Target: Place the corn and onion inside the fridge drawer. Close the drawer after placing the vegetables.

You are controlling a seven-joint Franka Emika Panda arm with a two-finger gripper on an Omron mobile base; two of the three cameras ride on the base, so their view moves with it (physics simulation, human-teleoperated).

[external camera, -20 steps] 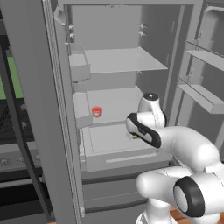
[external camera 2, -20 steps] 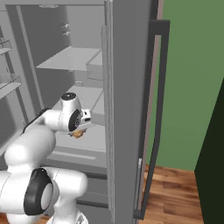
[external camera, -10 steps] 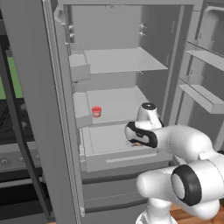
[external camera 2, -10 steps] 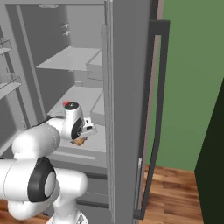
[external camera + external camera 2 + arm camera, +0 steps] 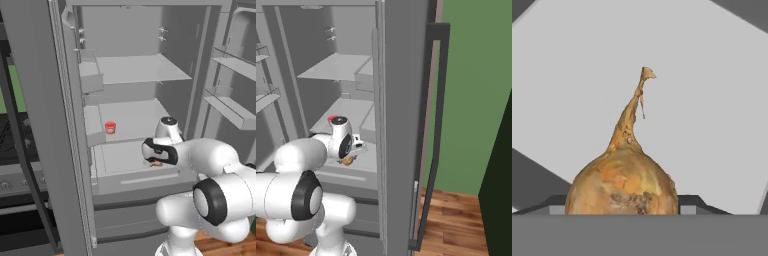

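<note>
I have the onion pinched in my gripper, held just over the open fridge drawer, so I'm at the placing step and next need to lower it in and let go.

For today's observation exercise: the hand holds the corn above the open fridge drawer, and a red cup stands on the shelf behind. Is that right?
Not quite. The hand holds the onion, not corn, as the hand view shows. It is above the open drawer, with the red cup on the shelf behind.
</note>
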